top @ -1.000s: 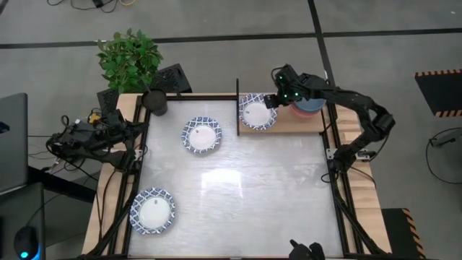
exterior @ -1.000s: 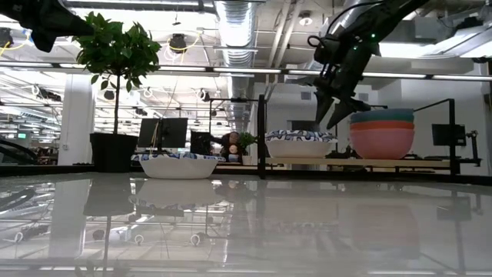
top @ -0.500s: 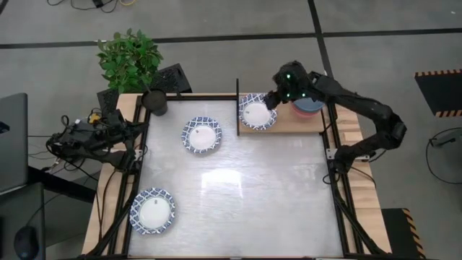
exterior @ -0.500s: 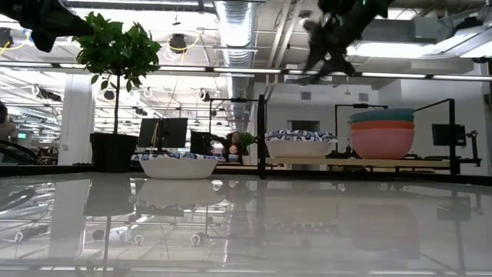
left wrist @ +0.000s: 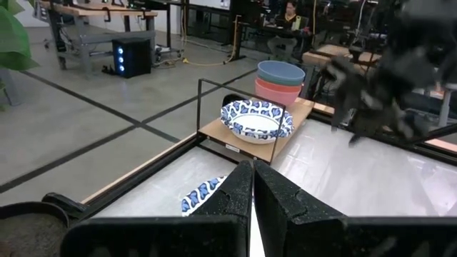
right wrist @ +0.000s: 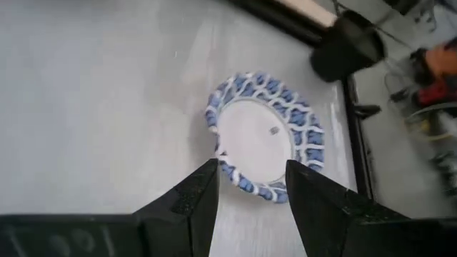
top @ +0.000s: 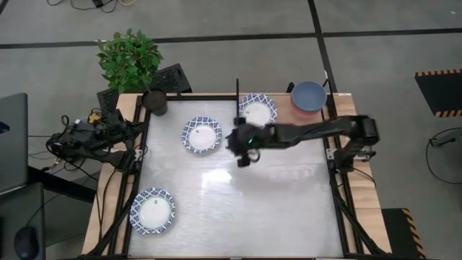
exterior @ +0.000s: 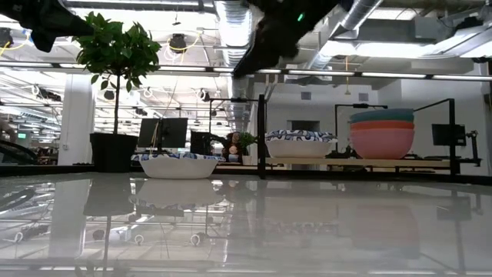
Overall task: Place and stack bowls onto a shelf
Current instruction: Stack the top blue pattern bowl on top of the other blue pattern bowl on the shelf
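Two white bowls with blue rims rest on the tabletop, one far left (top: 201, 135) and one near left (top: 152, 211). A third blue-rimmed bowl (top: 258, 112) sits on the wooden shelf (top: 286, 117), beside a stack of coloured bowls (top: 309, 97) with a blue one on top. My right gripper (top: 242, 154) hovers open over the table's middle, just right of the far-left bowl (right wrist: 264, 135), with nothing between its fingers. My left gripper (left wrist: 251, 196) is shut and waits at the table's left edge.
A potted plant (top: 130, 58) and a dark pot (top: 155, 101) stand at the far left corner. A black post (top: 237, 105) stands at the shelf's left end, between the shelf and the far-left bowl. Bare white tabletop (top: 245, 202) spreads across the middle and the near right.
My right gripper has swung away from the shelf, rising a little and travelling toward the table's left and near side. It now hangs over the table's middle, rolled about its own axis. The blue-rimmed bowl on the shelf has stayed put.
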### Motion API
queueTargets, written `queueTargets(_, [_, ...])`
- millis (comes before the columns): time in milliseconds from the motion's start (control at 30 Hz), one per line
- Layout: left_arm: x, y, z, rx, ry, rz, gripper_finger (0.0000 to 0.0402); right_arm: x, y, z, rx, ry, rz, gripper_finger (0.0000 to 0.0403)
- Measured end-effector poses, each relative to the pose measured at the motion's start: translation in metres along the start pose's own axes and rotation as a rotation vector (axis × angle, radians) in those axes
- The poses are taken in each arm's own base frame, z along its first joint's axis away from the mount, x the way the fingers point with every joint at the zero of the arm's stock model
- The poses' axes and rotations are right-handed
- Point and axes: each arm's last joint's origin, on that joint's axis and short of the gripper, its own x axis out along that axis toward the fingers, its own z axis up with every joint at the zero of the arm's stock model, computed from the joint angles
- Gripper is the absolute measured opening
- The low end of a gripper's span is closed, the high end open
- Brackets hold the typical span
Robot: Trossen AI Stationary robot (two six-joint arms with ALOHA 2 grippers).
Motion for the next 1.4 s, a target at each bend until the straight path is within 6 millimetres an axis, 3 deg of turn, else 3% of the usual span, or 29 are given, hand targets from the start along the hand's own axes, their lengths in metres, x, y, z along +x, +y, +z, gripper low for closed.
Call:
queueTargets(100, [0.000,0.000,0.000,0.000,0.000,0.000,0.0000,0.031,0.020,-0.004,-0.091,0.021,-0.012,0.0187])
queueTargets(267, [0.000,0.000,0.000,0.000,0.000,0.000,0.0000,0.075,0.034,-0.006,-0.134,0.049,0.003,0.0187])
queueTargets(600, [0.000,0.000,0.000,0.000,0.000,0.000,0.0000,0.131,0.027,-0.006,-0.188,0.100,-0.003,0.0187])
queueTargets(1133, [0.000,0.000,0.000,0.000,0.000,0.000,0.0000,0.160,0.023,-0.035,-0.137,0.175,0.056,0.0183])
queueTargets(1400, [0.000,0.000,0.000,0.000,0.000,0.000,0.0000,0.160,0.022,-0.039,-0.115,0.202,0.063,0.0096])
